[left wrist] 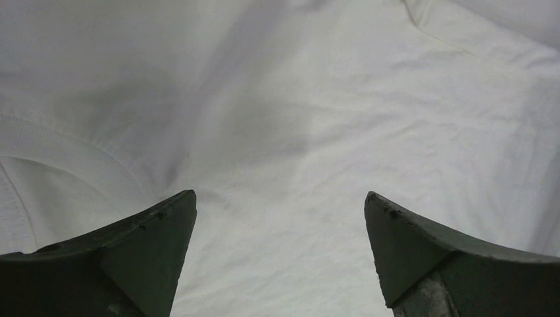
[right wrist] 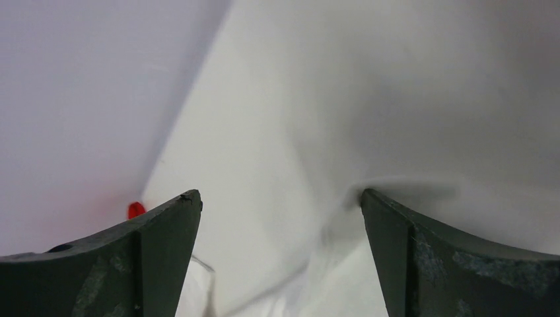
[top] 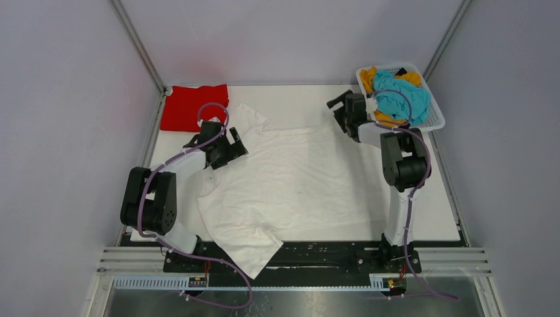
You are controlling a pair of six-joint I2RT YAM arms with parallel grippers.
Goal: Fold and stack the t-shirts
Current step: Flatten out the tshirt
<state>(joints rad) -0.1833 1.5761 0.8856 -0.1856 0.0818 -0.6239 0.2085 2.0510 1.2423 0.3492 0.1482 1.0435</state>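
A large white t-shirt (top: 297, 178) lies spread over the table, one sleeve hanging over the near edge. It fills the left wrist view (left wrist: 297, 119). A folded red t-shirt (top: 193, 105) lies at the far left corner and shows as a red spot in the right wrist view (right wrist: 135, 210). A teal t-shirt (top: 401, 96) and an orange-yellow t-shirt (top: 370, 76) lie crumpled in the basket. My left gripper (top: 232, 146) is open just above the white shirt's left side, also seen in its wrist view (left wrist: 280, 205). My right gripper (top: 342, 112) is open over the shirt's far right corner (right wrist: 280, 198).
A white slotted plastic basket (top: 432, 112) stands at the far right corner of the white table (top: 436, 211). Grey enclosure walls (top: 66, 99) with metal corner posts surround the table. A black rail runs along the near edge.
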